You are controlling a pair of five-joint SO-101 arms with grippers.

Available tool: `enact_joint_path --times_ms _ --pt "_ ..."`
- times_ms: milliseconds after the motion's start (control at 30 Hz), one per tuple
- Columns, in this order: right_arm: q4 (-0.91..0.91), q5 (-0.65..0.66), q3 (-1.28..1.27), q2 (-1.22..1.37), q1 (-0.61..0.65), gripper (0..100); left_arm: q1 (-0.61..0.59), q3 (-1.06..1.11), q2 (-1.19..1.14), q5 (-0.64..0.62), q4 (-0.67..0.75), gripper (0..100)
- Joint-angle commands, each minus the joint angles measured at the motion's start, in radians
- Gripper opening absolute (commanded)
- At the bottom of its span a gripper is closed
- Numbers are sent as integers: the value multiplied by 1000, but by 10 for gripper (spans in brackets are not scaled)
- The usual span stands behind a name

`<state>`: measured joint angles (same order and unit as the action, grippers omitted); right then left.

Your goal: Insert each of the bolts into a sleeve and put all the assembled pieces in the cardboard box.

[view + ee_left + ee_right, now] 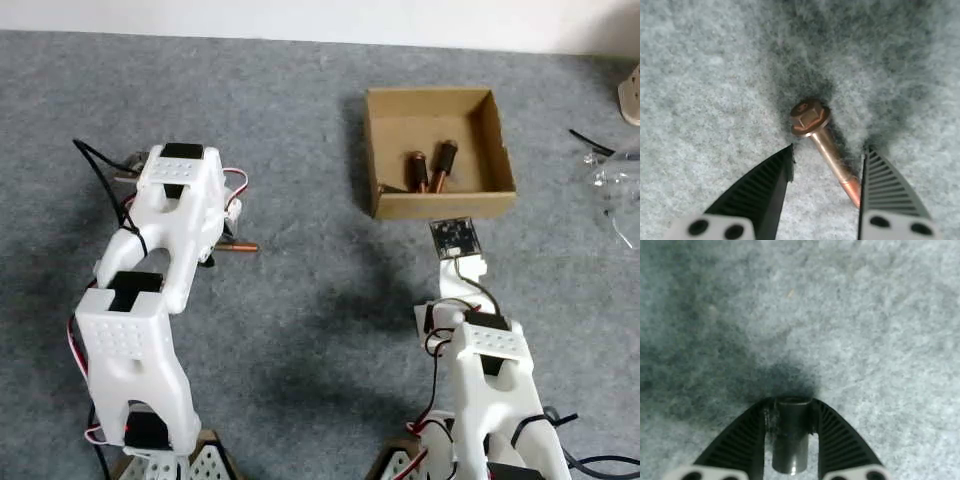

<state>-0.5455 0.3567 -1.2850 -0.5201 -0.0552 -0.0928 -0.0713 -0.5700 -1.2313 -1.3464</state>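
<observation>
So, the left gripper [829,152] is spread wide with nothing clamped. It sits low over the grey mat [705,75] with the bolt [821,140] lying between its fingers [765,185]. The bolt is copper-coloured, with its hex head pointing away from the wrist and the shank running back at a slant. The tip ends up right against one finger, though I can't tell if it actually touches, and the other finger is clear of it. In the high view the left arm [165,250] is hunched over that spot on the left side of the mat, and one end of the bolt pokes out from under it toward the middle. The right gripper [791,404] is clenched on a dark sleeve [791,445], a short tube pinched between both fingers. The tube runs along the fingers with its open end facing the mat, and there's a dark shadow just past it. The right arm [490,370] comes up from the near right corner and ends just short of the box [445,205]. The box sits right of centre toward the far edge. Three pieces [417,172] already lie in it, two of them side by side, close to the front wall. The bolt is well apart from the box, off to its left. There's also a clear plastic thing [612,180] at the right edge.
</observation>
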Motion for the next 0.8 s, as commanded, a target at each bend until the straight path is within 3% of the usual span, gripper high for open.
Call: enact_joint_path --times_ms 0,100,267,400,633,767 --pt "47 9 22 5 -22 5 -15 -2 -33 -9 32 134" --pt "47 9 22 5 -22 5 -16 -7 -30 -6 32 0" --pt "47 9 22 5 -22 5 -15 -8 -28 6 40 5" --pt "47 9 22 5 -22 5 12 -47 -25 123 28 5" --pt "47 11 22 5 -22 5 71 -236 -25 388 -187 5" --pt "47 11 22 5 -22 5 127 -394 -24 470 -359 5"
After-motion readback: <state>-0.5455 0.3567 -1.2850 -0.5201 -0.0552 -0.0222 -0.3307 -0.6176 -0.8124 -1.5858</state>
